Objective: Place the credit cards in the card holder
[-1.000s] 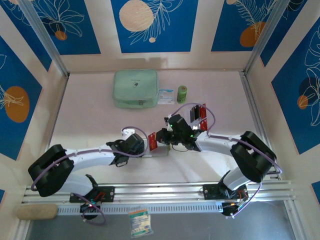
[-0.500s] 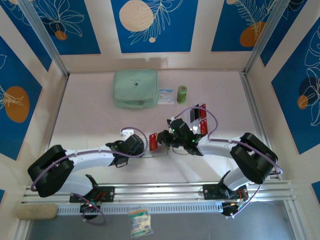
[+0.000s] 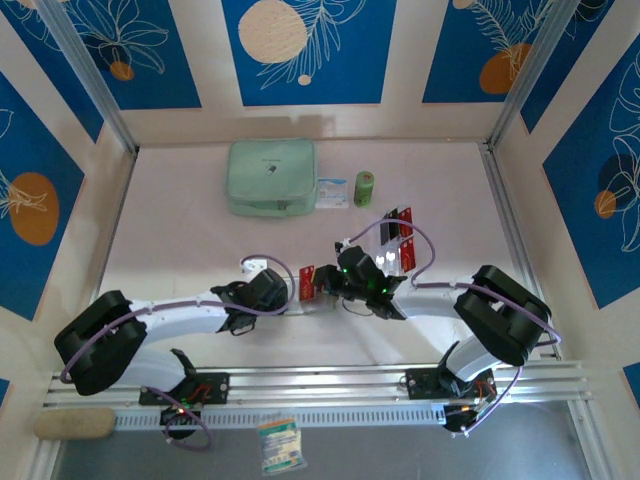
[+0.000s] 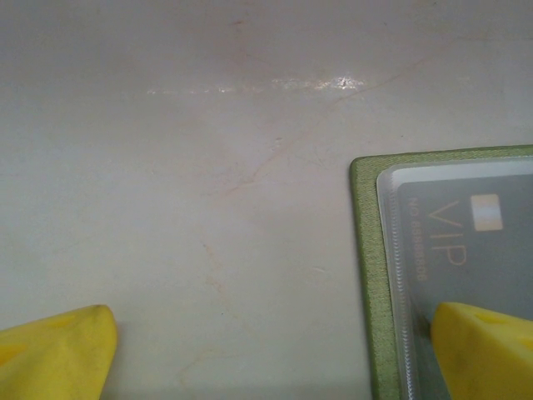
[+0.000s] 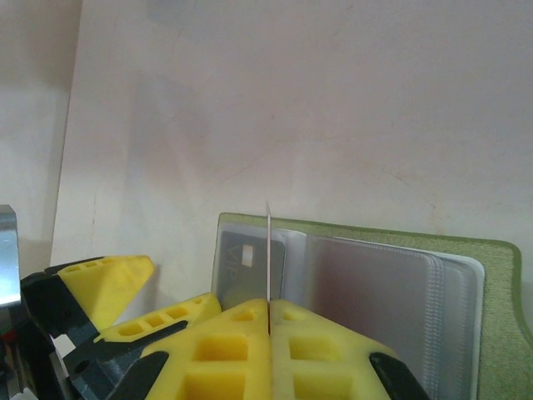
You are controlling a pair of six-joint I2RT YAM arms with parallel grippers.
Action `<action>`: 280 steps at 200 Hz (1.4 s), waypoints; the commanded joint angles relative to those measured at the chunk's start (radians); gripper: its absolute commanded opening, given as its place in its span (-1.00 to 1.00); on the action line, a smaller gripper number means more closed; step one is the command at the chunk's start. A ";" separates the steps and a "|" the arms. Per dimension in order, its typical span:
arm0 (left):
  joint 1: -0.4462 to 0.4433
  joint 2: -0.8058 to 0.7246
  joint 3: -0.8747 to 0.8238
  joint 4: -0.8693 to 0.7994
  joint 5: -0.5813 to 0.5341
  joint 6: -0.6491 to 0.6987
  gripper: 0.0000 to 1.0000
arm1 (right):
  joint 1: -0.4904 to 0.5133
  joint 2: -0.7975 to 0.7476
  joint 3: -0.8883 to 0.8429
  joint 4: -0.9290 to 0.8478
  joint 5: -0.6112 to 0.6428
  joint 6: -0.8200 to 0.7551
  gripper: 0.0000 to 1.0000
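Note:
The olive-green card holder (image 5: pixel 491 275) lies open on the table, its edge (image 4: pixel 364 250) running down the right of the left wrist view. A dark "VIP" credit card (image 4: pixel 466 242) sits inside its clear sleeve (image 5: pixel 241 258). My right gripper (image 5: pixel 269 304) is shut on a thin credit card (image 5: pixel 268 242), seen edge-on and upright above the sleeves. From above that card is red (image 3: pixel 307 283), and the right gripper (image 3: pixel 322 284) is just right of it. My left gripper (image 4: pixel 271 358) is open, with one yellow fingertip (image 4: pixel 483 346) resting on the holder's sleeve. In the top view the left gripper (image 3: pixel 290 297) is just left of the card.
A pale mint zip pouch (image 3: pixel 271 177), a small printed packet (image 3: pixel 332 192) and a green cylinder (image 3: pixel 364 188) stand at the back. A clear rack (image 3: pixel 398 238) with red cards stands behind the right arm. Metal rails run along the sides and the near edge.
The right wrist has turned and shifted slightly, so the red card looks narrower from above. The left arm has not moved.

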 commanded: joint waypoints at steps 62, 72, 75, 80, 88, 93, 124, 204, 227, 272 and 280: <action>0.009 -0.013 -0.020 -0.025 0.004 -0.013 0.92 | 0.012 0.047 -0.022 0.064 0.053 0.016 -1.00; 0.009 -0.014 -0.020 -0.025 0.004 -0.012 0.92 | 0.013 0.050 -0.022 0.068 0.052 0.018 -1.00; 0.009 -0.014 -0.020 -0.026 0.004 -0.011 0.92 | 0.014 0.051 -0.023 0.070 0.051 0.020 -1.00; 0.009 -0.014 -0.020 -0.026 0.004 -0.012 0.92 | 0.014 0.052 -0.024 0.070 0.052 0.021 -1.00; 0.009 -0.014 -0.020 -0.027 0.004 -0.012 0.92 | 0.014 0.054 -0.024 0.074 0.050 0.022 -1.00; 0.009 -0.015 -0.018 -0.027 0.004 -0.012 0.92 | 0.015 0.055 -0.025 0.075 0.050 0.022 -1.00; 0.009 -0.017 -0.020 -0.027 0.004 -0.010 0.92 | 0.016 0.053 -0.025 0.079 0.046 0.026 -1.00; 0.009 -0.020 -0.022 -0.029 0.002 -0.011 0.92 | 0.018 0.073 -0.031 0.096 0.036 0.046 -1.00; 0.009 -0.023 -0.023 -0.028 0.002 -0.012 0.92 | 0.019 0.075 -0.035 0.104 0.038 0.055 -1.00; 0.009 -0.023 -0.023 -0.027 0.005 -0.012 0.92 | 0.022 0.079 -0.053 0.120 0.043 0.083 -1.00; 0.009 -0.023 -0.023 -0.027 0.005 -0.012 0.92 | 0.022 0.081 -0.057 0.126 0.043 0.089 -1.00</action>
